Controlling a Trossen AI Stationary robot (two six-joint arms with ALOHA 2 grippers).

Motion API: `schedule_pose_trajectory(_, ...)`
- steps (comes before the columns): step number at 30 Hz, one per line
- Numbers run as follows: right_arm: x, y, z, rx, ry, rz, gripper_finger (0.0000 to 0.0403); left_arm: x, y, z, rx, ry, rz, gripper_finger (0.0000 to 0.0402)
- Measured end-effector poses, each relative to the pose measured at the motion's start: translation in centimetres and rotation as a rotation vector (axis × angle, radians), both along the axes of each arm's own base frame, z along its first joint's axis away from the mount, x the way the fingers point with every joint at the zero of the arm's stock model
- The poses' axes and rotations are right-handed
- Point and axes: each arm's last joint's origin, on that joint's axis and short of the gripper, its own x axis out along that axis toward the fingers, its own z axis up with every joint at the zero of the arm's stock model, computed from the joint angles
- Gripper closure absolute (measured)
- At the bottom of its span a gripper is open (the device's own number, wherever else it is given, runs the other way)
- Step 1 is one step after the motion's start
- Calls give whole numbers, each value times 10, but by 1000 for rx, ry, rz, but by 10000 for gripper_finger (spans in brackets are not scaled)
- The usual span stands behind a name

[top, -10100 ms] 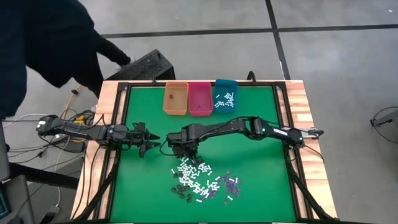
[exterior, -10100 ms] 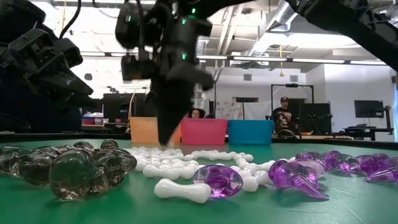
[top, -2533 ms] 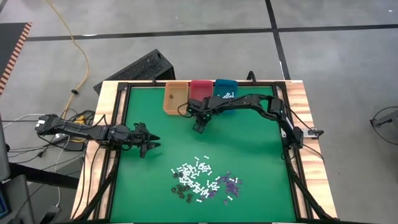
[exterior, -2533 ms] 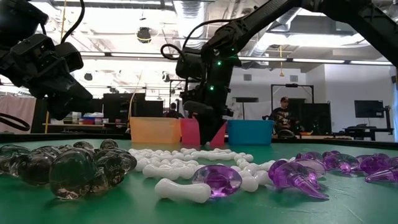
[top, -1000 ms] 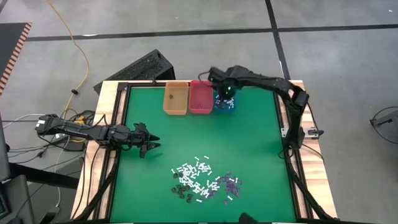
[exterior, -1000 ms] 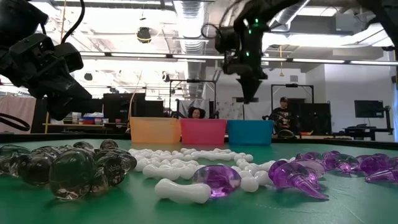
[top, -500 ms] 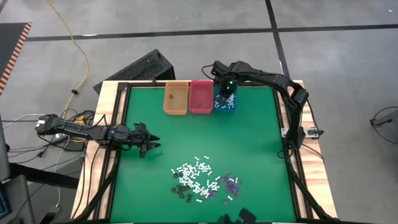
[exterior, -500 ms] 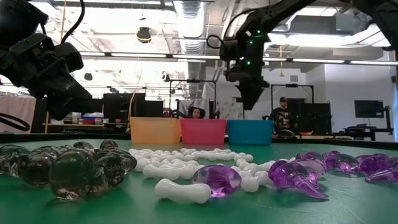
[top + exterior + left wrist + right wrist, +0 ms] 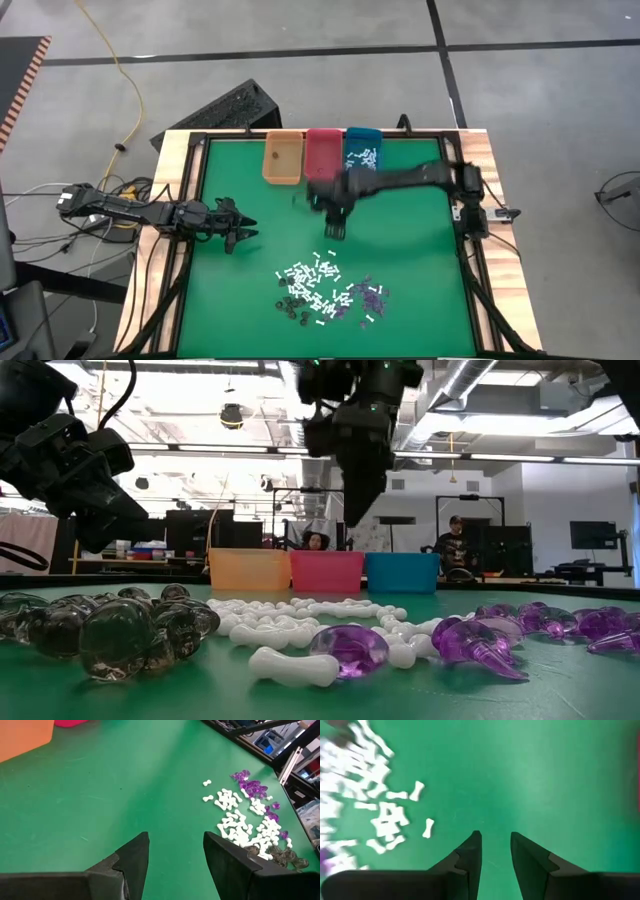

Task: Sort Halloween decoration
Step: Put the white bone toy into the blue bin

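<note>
The sorting is partly done, by the look of it. The teal bin (image 9: 362, 156) at the far edge of the counter (image 9: 400, 260) already holds a scatter of white bone pieces, the pink bin (image 9: 322, 156) beside it shows a dark bit or two, and the orange bin (image 9: 282, 158) looks close to bare from above.

Most of the Halloween decoration (image 9: 328, 290) is not yet sorted: it lies in a loose heap near the counter's near edge, with white bones (image 9: 300, 620) in the middle, purple pieces (image 9: 480, 635) on one side and dark smoky skulls (image 9: 110, 625) on the other.

The right tool (image 9: 335, 228) hangs over the green mat between the bins and the heap. Its fingers stand apart with nothing between them, and the nearest white bones lie off to the left of them in its wrist view.

The left tool (image 9: 240, 228) waits near the counter's left edge, fingers (image 9: 135, 860) part open and empty, well apart from the heap.

Judging from this, dozens of pieces of all three kinds remain, so the greater part of the job lies ahead.
</note>
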Motion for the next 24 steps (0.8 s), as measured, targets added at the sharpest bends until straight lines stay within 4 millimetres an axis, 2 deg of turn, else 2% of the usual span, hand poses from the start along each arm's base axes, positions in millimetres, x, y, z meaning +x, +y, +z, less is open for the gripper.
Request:
schedule_pose_trajectory(4, 7, 47, -19, -59, 47, 3, 270, 0, 0, 0, 4, 0, -1, 223)
schedule_pose_trajectory(9, 19, 75, -51, -29, 86, 12, 270, 0, 0, 0, 2, 1, -5, 223)
schedule_pose_trajectory(15, 24, 82, -70, -23, 115, 9, 270, 0, 0, 0, 2, 1, -5, 223)
schedule_pose_trajectory(24, 23, 76, -73, -13, 127, -37, 270, 0, 0, 0, 17, 1, -10, 223)
